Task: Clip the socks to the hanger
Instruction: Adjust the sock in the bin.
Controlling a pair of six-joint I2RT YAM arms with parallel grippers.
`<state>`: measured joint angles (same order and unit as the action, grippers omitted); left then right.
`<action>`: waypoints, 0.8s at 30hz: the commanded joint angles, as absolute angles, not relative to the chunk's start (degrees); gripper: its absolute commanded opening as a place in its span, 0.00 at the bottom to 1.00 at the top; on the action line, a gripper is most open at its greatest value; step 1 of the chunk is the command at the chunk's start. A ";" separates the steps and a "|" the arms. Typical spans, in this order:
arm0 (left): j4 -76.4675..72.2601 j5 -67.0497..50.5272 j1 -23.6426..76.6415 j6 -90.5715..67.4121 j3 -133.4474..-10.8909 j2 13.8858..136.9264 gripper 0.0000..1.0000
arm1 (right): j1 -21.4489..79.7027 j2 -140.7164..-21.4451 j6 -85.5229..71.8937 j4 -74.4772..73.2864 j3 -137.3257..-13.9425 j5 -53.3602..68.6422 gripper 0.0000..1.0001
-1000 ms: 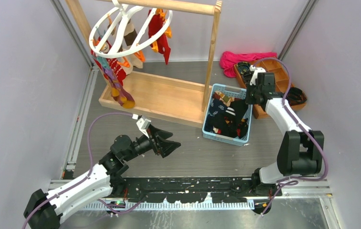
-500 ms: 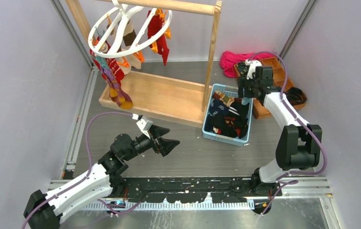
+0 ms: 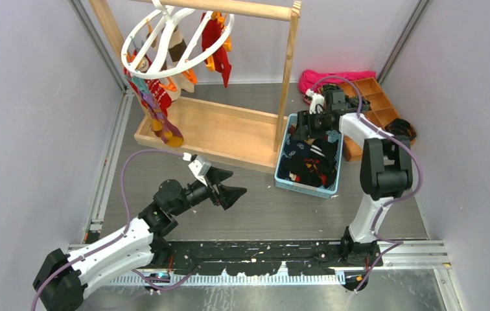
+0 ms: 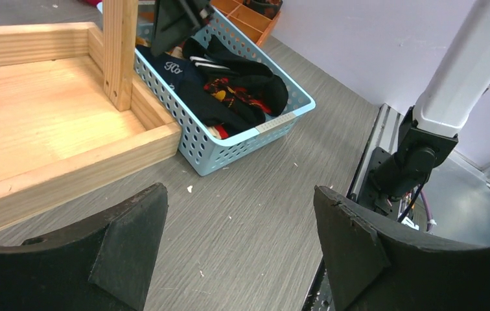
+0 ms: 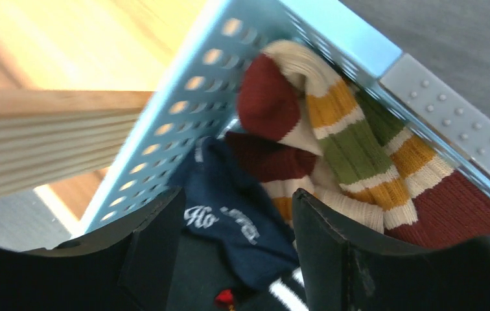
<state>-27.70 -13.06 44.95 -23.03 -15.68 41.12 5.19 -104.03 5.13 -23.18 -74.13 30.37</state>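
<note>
The right tool [image 5: 233, 207] hangs with its jaws apart over the far corner of the blue basket [image 5: 333, 32], holding nothing. A navy sock [image 5: 229, 223] with pale lettering lies directly between the fingers. Just beyond it is a striped sock [image 5: 339, 142] in red, cream, mustard and green.

Both socks are judged light, soft and limp. They will sag and fold once lifted, and the knit should grip well rather than slip. The thick ribbed end is probably the firmest place to pinch. That would leave an edge free for a clip on the white hanger [image 3: 164, 39] on the wooden rack [image 3: 216, 133].

The striped sock lies doubled over against the basket wall, and its length runs along that wall. The navy sock is crumpled, so its long axis cannot be told.

The left tool [image 4: 239, 246] waits over the bench [image 4: 255, 214], also spread wide and empty, facing the basket.
</note>
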 commanded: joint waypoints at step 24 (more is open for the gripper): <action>-27.16 -12.48 45.11 -23.25 -15.47 34.34 0.84 | 0.87 -84.68 7.85 -31.12 -72.59 43.71 0.02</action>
<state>-26.20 -12.60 44.95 -22.50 -15.14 35.59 1.93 -88.36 4.97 -29.02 -73.80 36.27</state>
